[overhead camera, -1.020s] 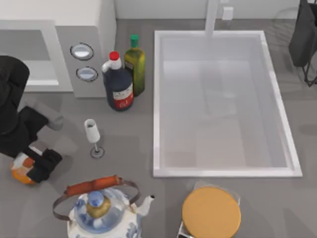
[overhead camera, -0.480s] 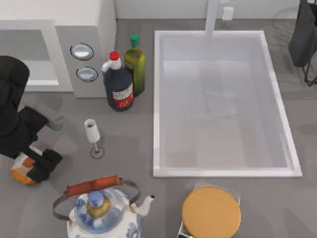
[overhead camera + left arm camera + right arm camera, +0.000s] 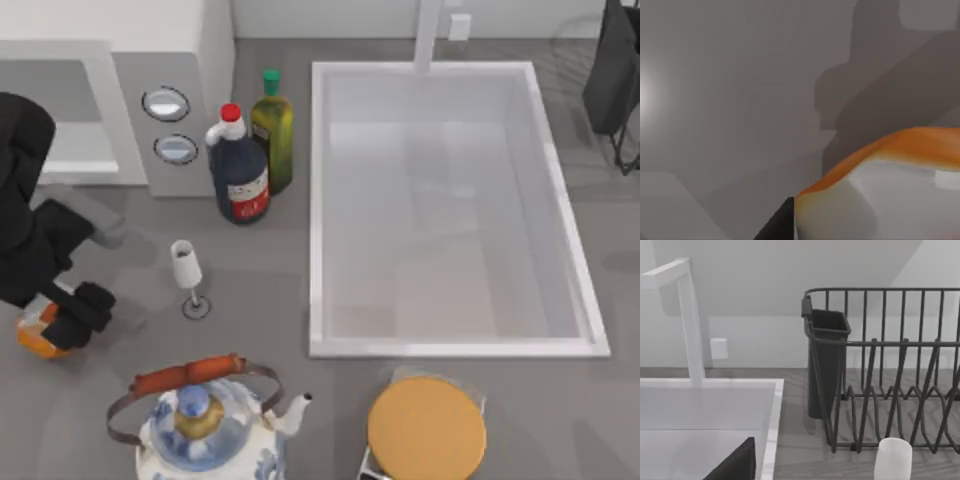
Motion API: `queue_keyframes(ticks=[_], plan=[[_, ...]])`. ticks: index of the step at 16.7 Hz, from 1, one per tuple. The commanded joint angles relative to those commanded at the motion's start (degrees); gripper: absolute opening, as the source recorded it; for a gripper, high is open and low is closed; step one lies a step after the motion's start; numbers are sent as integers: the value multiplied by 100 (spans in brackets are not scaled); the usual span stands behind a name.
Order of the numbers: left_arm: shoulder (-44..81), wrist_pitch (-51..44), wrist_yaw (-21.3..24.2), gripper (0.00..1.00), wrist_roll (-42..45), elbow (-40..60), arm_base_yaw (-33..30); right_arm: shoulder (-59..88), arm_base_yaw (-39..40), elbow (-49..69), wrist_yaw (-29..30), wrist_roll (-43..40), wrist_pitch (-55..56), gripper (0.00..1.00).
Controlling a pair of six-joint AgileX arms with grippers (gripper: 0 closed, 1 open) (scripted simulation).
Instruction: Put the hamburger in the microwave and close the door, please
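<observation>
at the lower left of the top view, the left gripper [image 3: 62, 322] is closed on the hamburger [image 3: 35, 333], whose orange bun and pale tray poke out on the left of the dark fingers [image 3: 88, 305]. the left wrist view shows the hamburger [image 3: 890, 185] up close, a dark fingertip [image 3: 777, 225] touching its pale side. the microwave [image 3: 165, 100] sits in the upper left, its door [image 3: 90, 215] swung open toward the table [image 3: 260, 290] under the arm. right arm out of the top view, facing the dish rack [image 3: 890, 380]; i cannot tell its fingers' state.
</observation>
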Motion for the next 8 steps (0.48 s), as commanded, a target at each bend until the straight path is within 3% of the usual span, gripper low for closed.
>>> queue_keyframes(ticks=[5, 8], plan=[[-502, -1464, -3, 0, -25, 827, -4, 0, 0, 0, 0, 0, 0, 100], [-692, -1848, -4, 0, -37, 1123, -7, 0, 0, 0, 0, 0, 0, 100]])
